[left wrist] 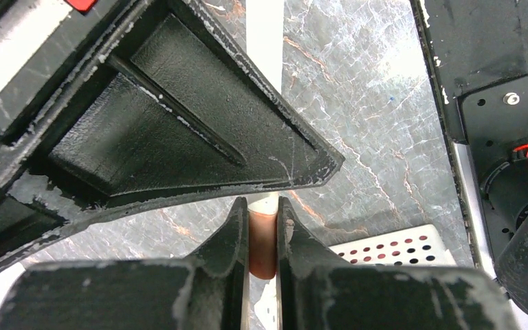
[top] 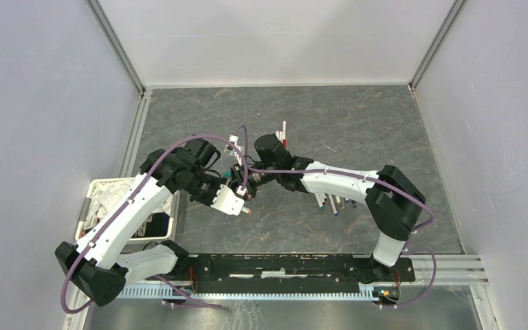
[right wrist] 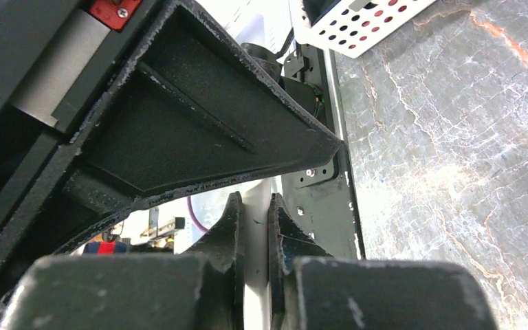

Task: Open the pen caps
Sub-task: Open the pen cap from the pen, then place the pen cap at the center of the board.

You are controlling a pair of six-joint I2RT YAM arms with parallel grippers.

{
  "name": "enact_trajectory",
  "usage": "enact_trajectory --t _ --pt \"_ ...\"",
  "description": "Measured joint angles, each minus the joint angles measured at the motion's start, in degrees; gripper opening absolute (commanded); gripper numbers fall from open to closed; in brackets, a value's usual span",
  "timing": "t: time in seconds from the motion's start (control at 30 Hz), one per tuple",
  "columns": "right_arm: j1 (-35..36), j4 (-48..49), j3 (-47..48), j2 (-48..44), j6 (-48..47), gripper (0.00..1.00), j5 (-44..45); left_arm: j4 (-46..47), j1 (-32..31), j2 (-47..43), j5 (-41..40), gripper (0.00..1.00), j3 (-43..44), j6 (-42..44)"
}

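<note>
My two grippers meet over the left part of the mat on one pen. In the left wrist view my left gripper (left wrist: pixel 262 206) is shut on the pen's brownish cap (left wrist: pixel 262 240), and the white barrel (left wrist: pixel 265 34) runs on beyond it. My right gripper (right wrist: pixel 253 203) is shut on that white barrel (right wrist: pixel 254 230). From above, the left gripper (top: pixel 242 203) and the right gripper (top: pixel 246 180) stand tip to tip, hiding most of the pen. Several more pens (top: pixel 330 201) lie under the right forearm, and a few lie farther back.
A white perforated basket (top: pixel 96 187) stands at the left edge of the mat, beside the left arm; it also shows as the basket (left wrist: pixel 392 251) and the basket (right wrist: pixel 357 24). White walls and aluminium rails enclose the mat.
</note>
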Motion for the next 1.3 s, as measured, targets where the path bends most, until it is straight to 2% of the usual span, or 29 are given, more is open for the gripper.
enact_trajectory --t 0.2,0.3,0.37,0.47,0.6,0.7,0.83,1.0,1.3 --pt "-0.2 -0.3 -2.2 -1.7 -3.2 0.00 1.4 0.7 -0.7 0.6 -0.9 0.02 -0.2 0.1" --pt "-0.4 -0.1 -6.4 -5.7 -5.8 0.00 4.9 3.4 -2.0 0.7 -0.6 0.02 -1.0 0.8" --pt "-0.9 -4.1 -10.8 -9.5 -8.3 0.00 3.9 3.5 -1.1 0.9 -6.1 0.02 -1.4 1.7" --pt "-1.5 -12.6 -18.6 -14.8 -11.8 0.00 3.6 3.3 3.9 2.4 -12.1 0.02 -1.5 3.6" --pt "-2.8 -21.2 -25.5 -19.1 -15.0 0.00 3.8 4.3 7.4 6.2 -14.9 0.02 -0.4 4.6" --pt "-4.8 -25.5 -27.2 -22.4 -16.5 0.00 5.0 6.2 7.7 7.5 -14.2 0.02 -0.4 3.9" --pt "-11.2 -27.4 -27.2 -28.0 -18.1 0.00 9.3 10.7 7.4 9.4 -10.7 0.02 -0.6 -2.7" --pt "-21.4 -28.7 -26.9 -32.2 -19.2 0.00 21.4 19.3 6.8 17.5 -7.6 0.02 -1.3 -13.7" --pt "-28.7 -26.4 -30.0 -36.3 -18.3 0.00 40.2 33.5 6.6 31.9 -4.5 0.02 -0.8 -28.0"
